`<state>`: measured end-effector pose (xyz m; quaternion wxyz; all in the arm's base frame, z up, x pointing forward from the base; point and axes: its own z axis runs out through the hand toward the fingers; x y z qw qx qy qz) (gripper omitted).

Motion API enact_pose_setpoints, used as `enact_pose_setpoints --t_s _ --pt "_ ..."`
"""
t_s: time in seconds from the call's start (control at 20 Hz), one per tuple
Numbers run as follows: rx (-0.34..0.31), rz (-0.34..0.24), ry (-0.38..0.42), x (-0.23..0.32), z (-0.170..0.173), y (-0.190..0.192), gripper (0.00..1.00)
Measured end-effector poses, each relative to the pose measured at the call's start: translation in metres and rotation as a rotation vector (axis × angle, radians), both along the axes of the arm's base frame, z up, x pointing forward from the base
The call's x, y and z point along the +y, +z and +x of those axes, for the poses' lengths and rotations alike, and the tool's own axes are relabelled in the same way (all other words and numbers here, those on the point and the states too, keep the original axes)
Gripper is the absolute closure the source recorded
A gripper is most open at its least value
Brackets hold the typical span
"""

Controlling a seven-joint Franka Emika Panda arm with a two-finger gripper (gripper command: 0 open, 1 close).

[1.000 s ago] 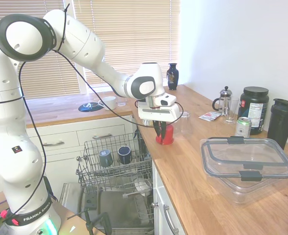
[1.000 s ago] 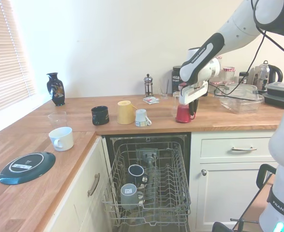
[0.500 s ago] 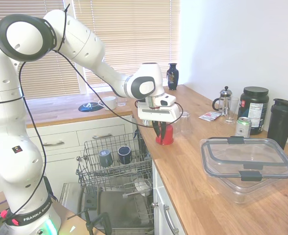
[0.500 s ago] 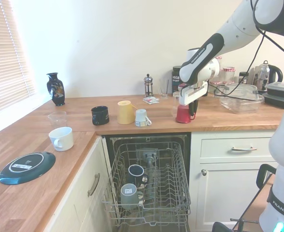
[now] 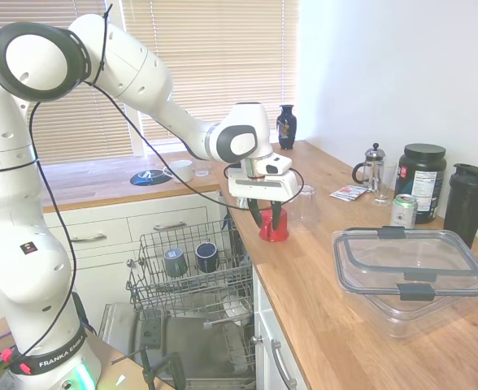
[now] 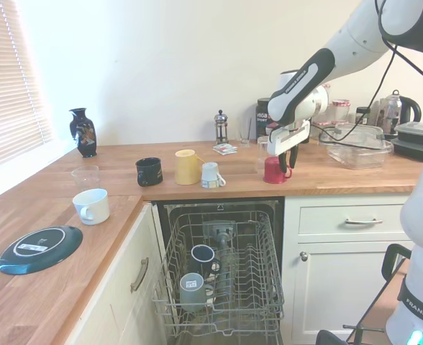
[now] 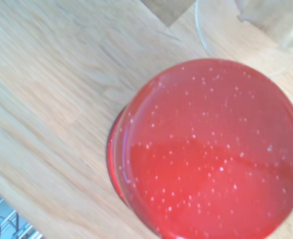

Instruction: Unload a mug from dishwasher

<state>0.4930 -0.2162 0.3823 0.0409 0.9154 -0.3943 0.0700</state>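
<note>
The mug [image 5: 275,228] stands on the counter [image 5: 320,284] near its front edge, out of the dishwasher [image 6: 222,277], gripper [image 5: 266,218] spread around it, leaving only withdrawal.

mug [image 7: 206,149]: glossy red ceramic | counter [image 7: 52,84]: matt grained wood | dishwasher [image 6: 226,287]: grey metal wire rack

Red mug [image 7: 206,149] — upside down on wooden counter [image 7: 52,89]
</note>
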Motion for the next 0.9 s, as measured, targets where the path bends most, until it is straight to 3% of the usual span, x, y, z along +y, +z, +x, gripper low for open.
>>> enact_pose_setpoints --t_s 0.7,0.9 --pt "-0.06 0.118 0.054 0.018 -0.064 0.036 0.0" --pt "-0.073 0.126 0.053 0.022 -0.084 0.04 0.0"
